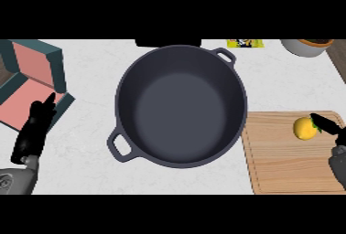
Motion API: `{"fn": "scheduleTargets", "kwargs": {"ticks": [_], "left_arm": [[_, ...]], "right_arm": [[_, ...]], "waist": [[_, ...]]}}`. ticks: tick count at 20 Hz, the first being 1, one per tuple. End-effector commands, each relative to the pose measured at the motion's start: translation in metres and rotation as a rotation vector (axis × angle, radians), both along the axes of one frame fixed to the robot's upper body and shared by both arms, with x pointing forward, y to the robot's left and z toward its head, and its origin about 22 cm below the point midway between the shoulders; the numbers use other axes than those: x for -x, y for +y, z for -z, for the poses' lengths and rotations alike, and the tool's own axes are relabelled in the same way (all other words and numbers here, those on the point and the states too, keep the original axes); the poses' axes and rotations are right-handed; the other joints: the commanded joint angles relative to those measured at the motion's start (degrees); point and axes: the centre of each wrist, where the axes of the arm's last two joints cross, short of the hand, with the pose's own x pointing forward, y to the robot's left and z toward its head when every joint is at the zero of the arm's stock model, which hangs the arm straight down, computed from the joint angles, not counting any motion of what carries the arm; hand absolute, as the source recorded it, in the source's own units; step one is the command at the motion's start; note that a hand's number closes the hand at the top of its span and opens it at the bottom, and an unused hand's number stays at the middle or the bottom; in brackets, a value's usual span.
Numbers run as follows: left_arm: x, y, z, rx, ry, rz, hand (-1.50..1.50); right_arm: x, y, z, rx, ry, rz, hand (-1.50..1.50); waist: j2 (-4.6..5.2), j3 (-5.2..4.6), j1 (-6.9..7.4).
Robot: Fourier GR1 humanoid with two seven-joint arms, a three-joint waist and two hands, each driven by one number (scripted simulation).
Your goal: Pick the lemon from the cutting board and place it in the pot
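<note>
The right robot hand (337,156) shows at the right edge, fingers stretched out rather than clenched, their tips touching the right side of the lemon (305,128). The lemon lies on the far part of the cutting board (283,160). Left of the board, the pot (181,105) stands on the table (81,173), and the left robot hand (34,132) rests open at the left edge.

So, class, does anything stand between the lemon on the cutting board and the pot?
Nothing visible does. The lemon lies on the cutting board, with only bare board between it and the pot. The right robot hand is at the lemon.
</note>
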Motion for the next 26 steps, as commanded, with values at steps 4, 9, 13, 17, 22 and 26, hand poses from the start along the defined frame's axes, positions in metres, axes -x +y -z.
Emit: {"fn": "scheduleTargets", "kwargs": {"ticks": [4, 9, 13, 17, 22, 26], "left_arm": [[-0.001, 0.002, 0.0, -0.007, 0.021, -0.01, 0.0], [0.002, 0.009, -0.005, 0.014, 0.031, -0.033, 0.0], [-0.002, 0.006, -0.016, 0.013, 0.036, -0.028, 0.0], [0.004, 0.007, -0.013, 0.007, 0.022, -0.039, 0.0], [-0.003, 0.019, -0.023, 0.023, 0.013, -0.049, 0.0], [0.009, 0.012, -0.014, 0.009, 0.026, -0.037, 0.0]], "right_arm": [[-0.043, 0.043, -0.029, -0.181, 0.363, 0.034, -1.5], [-0.074, 0.094, -0.086, -0.274, 0.488, -0.001, -1.5], [-0.074, 0.102, -0.094, -0.302, 0.545, 0.079, -1.5], [-0.077, 0.101, -0.096, -0.328, 0.527, 0.099, -1.5], [-0.071, 0.093, -0.101, -0.343, 0.562, 0.098, -1.5], [-0.059, 0.095, -0.076, -0.353, 0.583, 0.124, -1.5]], "waist": [[-0.19, 0.2, 0.41], [-0.59, 0.59, -0.86], [-0.55, 0.78, -1.79], [-0.29, 0.82, -1.97], [-0.11, 0.84, -2.49], [-0.1, 0.88, -2.01]]}}
